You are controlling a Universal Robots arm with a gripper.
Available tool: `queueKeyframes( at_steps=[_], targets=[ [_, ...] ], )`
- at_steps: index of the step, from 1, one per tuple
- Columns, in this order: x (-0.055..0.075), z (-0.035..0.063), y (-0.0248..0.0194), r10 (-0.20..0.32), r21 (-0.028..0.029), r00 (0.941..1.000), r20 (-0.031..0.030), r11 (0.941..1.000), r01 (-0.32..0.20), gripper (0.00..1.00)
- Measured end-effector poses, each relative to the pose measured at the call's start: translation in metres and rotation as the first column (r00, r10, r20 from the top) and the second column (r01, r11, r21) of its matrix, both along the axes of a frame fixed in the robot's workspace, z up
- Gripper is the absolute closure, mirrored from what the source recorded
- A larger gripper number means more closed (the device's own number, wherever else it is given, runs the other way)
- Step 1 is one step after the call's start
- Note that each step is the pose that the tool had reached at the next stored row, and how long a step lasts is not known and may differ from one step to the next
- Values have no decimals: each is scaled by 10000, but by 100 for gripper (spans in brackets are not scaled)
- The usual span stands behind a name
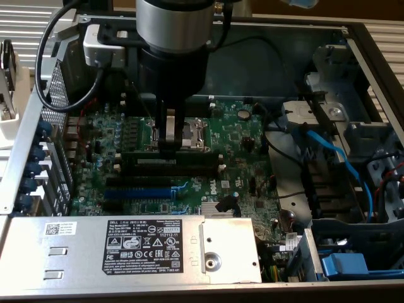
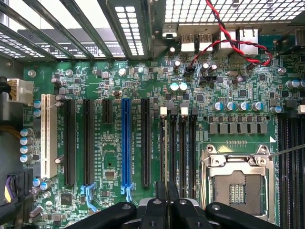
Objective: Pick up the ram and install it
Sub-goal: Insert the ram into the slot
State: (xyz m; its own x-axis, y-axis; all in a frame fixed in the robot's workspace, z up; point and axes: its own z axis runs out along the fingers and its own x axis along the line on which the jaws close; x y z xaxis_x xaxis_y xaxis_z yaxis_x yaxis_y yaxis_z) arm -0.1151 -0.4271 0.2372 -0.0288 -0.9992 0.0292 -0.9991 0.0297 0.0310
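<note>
The pincer was closed on the top edge of the ram, which stood on edge over the black memory slots. It looked light, stiff, yet fragile; better taken by the long edges, not the chips

Glossy green motherboard, dull grey metal case, smooth blue plastic slot.

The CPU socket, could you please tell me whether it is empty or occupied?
Empty: the CPU socket shows bare contacts inside its metal frame, with no processor or cooler on it.
</note>
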Motion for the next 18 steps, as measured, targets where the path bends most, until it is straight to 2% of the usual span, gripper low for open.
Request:
queueKeyframes(
  at_steps=[18],
  targets=[
    [-8, -37, 6, 2, 2, 10000, 1, 10000, -2, 88]
  ],
)
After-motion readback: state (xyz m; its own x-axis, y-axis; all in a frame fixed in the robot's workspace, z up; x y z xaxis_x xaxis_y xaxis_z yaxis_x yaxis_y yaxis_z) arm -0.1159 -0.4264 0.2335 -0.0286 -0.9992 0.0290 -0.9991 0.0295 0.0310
